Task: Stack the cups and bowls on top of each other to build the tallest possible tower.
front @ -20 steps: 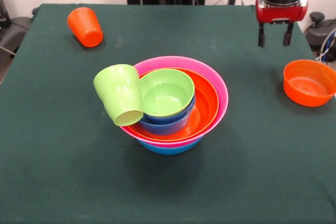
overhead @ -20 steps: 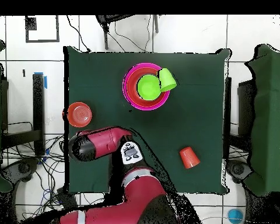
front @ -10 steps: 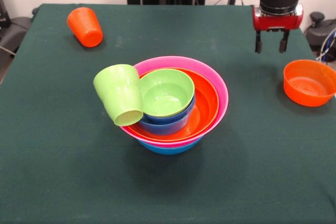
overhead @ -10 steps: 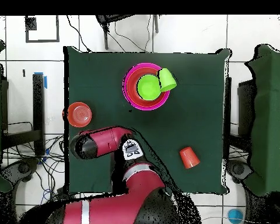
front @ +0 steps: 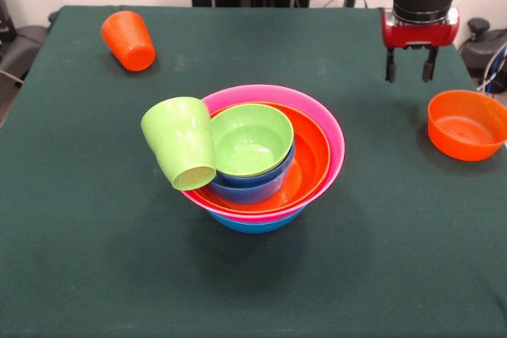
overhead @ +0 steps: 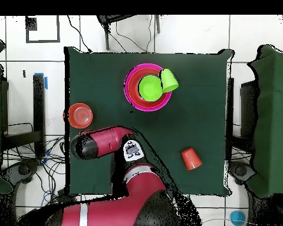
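While arm hides it overhead, hand (front: 409,66) open

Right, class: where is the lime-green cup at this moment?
In the front view, the lime-green cup leans tilted against the left rim of the bowl tower, beside the small green bowl.

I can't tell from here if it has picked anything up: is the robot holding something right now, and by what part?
Nothing is held. The gripper hangs open and empty above the table, apart from the small orange bowl.
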You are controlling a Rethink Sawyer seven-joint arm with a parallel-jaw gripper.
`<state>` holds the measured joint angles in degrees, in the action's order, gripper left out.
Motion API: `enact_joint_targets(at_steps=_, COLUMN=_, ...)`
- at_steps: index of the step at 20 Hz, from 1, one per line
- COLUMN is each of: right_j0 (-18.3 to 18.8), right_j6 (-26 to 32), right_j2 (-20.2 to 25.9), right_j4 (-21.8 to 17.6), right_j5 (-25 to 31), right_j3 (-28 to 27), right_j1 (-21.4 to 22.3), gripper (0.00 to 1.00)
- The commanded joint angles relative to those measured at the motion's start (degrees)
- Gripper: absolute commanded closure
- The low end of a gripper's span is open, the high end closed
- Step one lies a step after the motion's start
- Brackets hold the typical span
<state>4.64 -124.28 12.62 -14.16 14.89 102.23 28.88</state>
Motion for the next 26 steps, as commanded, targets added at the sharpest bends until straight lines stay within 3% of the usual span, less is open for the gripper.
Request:
enact_joint_targets(at_steps=1, right_j0=-1.9, right_j6=-1.8, right_j2=-1.7, right_j4=-1.3, right_j5=4.1, right_j3=-5.2, right_j1=0.9, gripper=0.00)
enact_joint_targets(at_steps=15, right_j0=4.8, right_j6=1.9, right_j2=6.0, right_j4=2.9, right_j5=14.6, right_j3=7.2, right_j1=16.8, gripper=0.00)
enact_joint_targets(at_steps=26, right_j0=6.5, right_j6=1.2, right_j2=7.9, right_j4=1.7, right_j5=10.7, right_j3=6.8, right_j1=13.5, gripper=0.00)
